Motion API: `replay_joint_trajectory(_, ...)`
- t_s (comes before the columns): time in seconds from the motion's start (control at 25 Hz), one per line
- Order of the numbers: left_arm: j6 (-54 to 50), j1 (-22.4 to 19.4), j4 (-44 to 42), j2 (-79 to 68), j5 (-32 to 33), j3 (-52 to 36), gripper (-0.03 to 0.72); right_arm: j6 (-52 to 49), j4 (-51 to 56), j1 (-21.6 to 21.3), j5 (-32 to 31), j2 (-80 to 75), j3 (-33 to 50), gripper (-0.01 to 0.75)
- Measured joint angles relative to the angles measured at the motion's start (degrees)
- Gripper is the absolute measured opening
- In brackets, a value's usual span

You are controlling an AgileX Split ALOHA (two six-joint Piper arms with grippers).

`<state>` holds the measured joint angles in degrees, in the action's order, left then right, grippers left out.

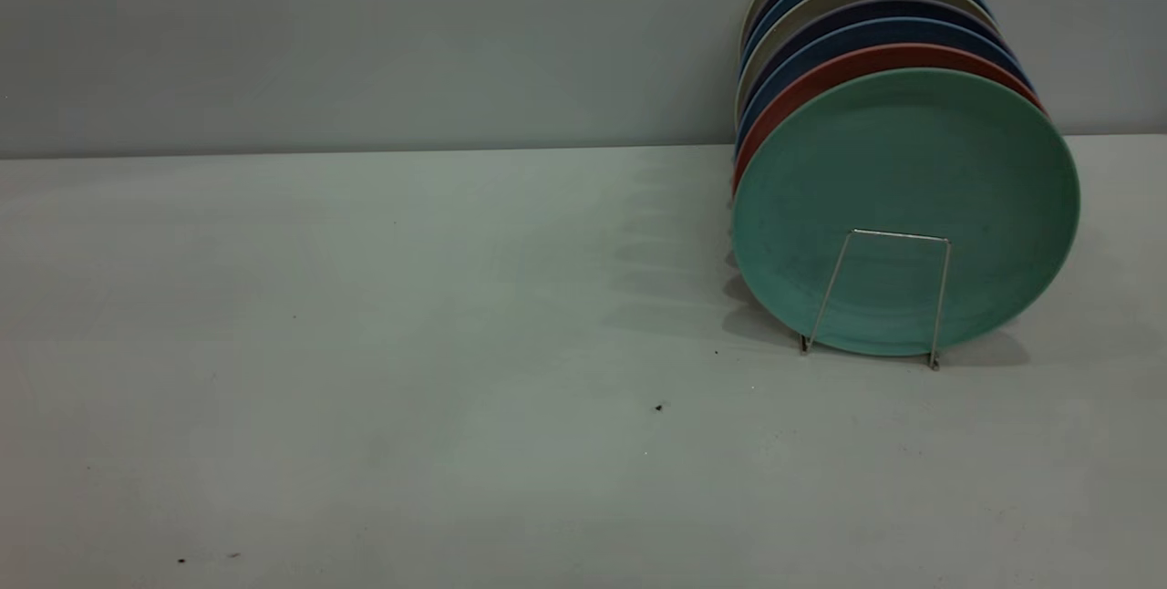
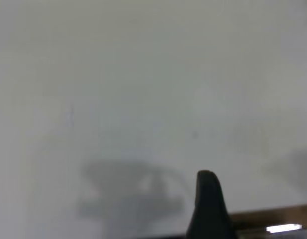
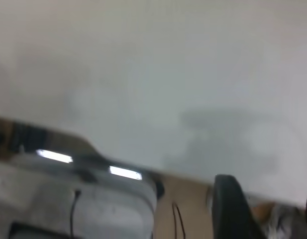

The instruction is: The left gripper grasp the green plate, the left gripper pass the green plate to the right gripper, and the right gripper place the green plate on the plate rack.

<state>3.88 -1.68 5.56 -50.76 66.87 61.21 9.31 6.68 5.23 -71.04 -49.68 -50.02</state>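
Left gripper [image 2: 209, 209]: one dark finger [image 2: 208, 201] shows at the edge of its wrist view, over bare pale table [image 2: 143, 74]; its partner is cut off, so the spread cannot be told. Nothing is held or touched in view.

Right gripper [image 3: 265, 209]: one dark finger [image 3: 233, 209] and a sliver of a second at the picture's edge, a gap between them, empty; it hangs past the table's border, with blurred room clutter beyond. Neither gripper appears in the exterior view, so places relative to them cannot be fixed.

Plate rack [image 1: 898, 297]: only its nearest wire loop shows, on the table's right side; the rest is hidden by plates.

Green plate [image 1: 905, 206]: upright in the rack, nearest of the row, leaning behind that loop.

Salmon-pink plate [image 1: 821, 83], blue plates [image 1: 866, 33]: rims only, stacked behind it towards the wall.
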Motion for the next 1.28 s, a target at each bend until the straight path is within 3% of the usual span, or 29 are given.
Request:
replay_joint_trajectory(0.28,0.3,0.0,-1.1,9.7,-0.6,-19.3,0.543,-3.1,-4.9,0.0,2.3,13.6,19.5,0.379)
replay_joint_trajectory(0.52,2.4,0.0,-1.6,17.0,-2.1,-31.8,0.543,-3.9,-5.1,0.0,9.6,22.7,21.2,0.379)
replay_joint_trajectory(1.28,2.4,0.0,-1.7,27.6,-3.4,-33.3,0.543,-6.2,-4.6,0.0,7.0,24.8,22.5,0.379)
